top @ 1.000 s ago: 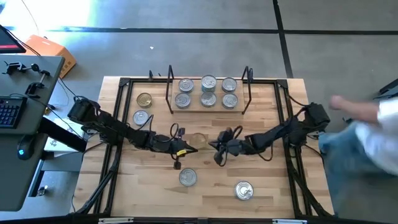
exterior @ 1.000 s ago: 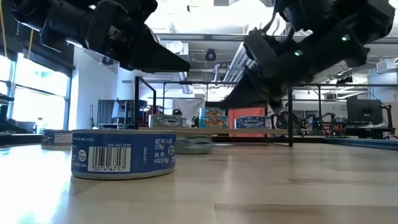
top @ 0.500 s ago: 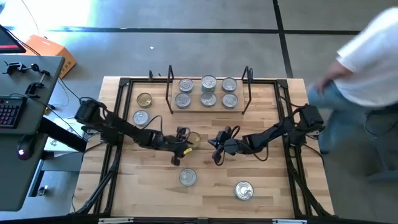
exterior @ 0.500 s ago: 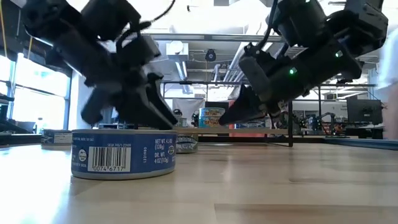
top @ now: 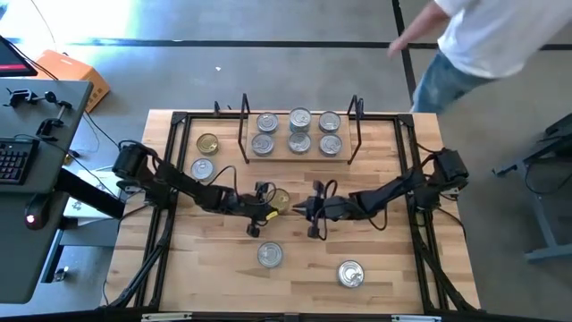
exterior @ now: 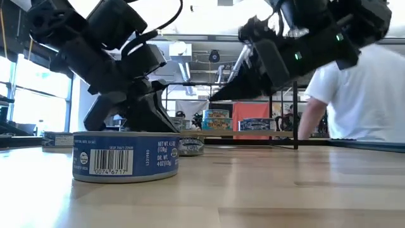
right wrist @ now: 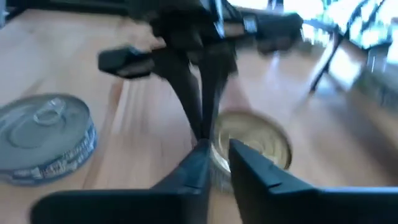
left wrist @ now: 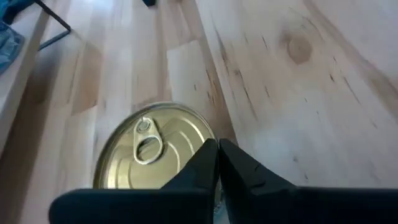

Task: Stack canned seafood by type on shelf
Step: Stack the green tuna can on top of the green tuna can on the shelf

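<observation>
A gold-lidded tin (top: 280,200) (left wrist: 152,155) stands upright at mid-table between my two grippers. My left gripper (top: 268,209) (left wrist: 217,146) is shut, its tips over the near rim of that tin's lid. My right gripper (top: 309,213) (right wrist: 217,149) faces the tin from the right, slightly open with nothing between its fingers. Several silver-lidded tins (top: 298,132) stand on the shelf (top: 280,132) at the far edge. A second gold tin (top: 207,143) and a silver one (top: 204,168) stand left of the shelf. My left gripper's shut fingertips (right wrist: 200,134) stand at the rim of the gold tin's lid (left wrist: 199,134), slanting down from the table's left. I cannot tell whether they touch it. The tin sits flat on the table.
Two silver-lidded tins (top: 270,256) (top: 350,274) stand near the front edge; the first fills the low view's foreground (exterior: 125,157). A person (top: 483,40) stands beyond the table's far right corner. Black frame bars (top: 170,179) run along the table's sides.
My left gripper has come down and toward the table's right onto the gold-lidded tin, tipping steeper. My right gripper has rolled about its own axis, staying beside the tin. The person has walked from the table's right side toward its far right corner.
</observation>
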{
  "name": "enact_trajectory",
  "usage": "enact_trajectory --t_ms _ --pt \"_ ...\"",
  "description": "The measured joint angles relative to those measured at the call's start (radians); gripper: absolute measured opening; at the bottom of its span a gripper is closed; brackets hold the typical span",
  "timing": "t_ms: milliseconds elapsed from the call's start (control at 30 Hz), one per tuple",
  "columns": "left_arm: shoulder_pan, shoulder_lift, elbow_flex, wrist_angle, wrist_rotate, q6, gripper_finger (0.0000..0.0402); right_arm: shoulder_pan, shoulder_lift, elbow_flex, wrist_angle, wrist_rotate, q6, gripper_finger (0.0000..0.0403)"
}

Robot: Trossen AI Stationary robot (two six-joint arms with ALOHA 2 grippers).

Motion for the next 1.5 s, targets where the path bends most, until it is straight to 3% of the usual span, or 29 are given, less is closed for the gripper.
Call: enact_trajectory --t_ms 267,400,533,700,867,1033,1133,1333,1500 --pt "0.003 -0.144 -0.001 0.025 -0.002 -0.05 0.0001 0.002 -0.023 0.053 -0.036 -0.014 -0.541 0.019" --pt "0.013 -0.183 0.0 0.03 0.035 -0.062 0.0001 -0.012 -0.023 0.062 -0.088 0.007 -0.653 0.0242" --pt "0.013 -0.182 0.0 0.04 0.05 -0.061 0.0 -0.012 -0.01 0.062 -0.147 0.031 -0.771 0.0262" --pt "0.013 -0.177 0.0 0.05 0.051 -0.061 0.0 -0.012 0.034 0.062 -0.116 0.079 -0.812 0.0264" --pt "0.013 -0.177 0.0 0.051 0.051 -0.061 0.0 -0.011 0.081 0.062 0.0 0.118 -0.749 0.0247" --pt "0.012 -0.177 0.001 0.053 0.045 -0.061 0.0 -0.012 0.112 0.062 0.049 0.12 -0.689 0.0171" --pt "0.013 -0.177 0.001 0.099 0.039 -0.059 0.0009 -0.01 0.114 0.062 0.044 0.12 -0.574 0.012" --pt "-0.005 -0.178 0.003 0.18 0.087 0.124 0.0085 -0.019 0.114 0.062 0.042 0.125 -0.359 0.0121" --pt "0.011 -0.169 0.004 0.178 0.012 0.139 0.017 -0.049 0.114 0.062 0.033 0.113 -0.234 0.0121"
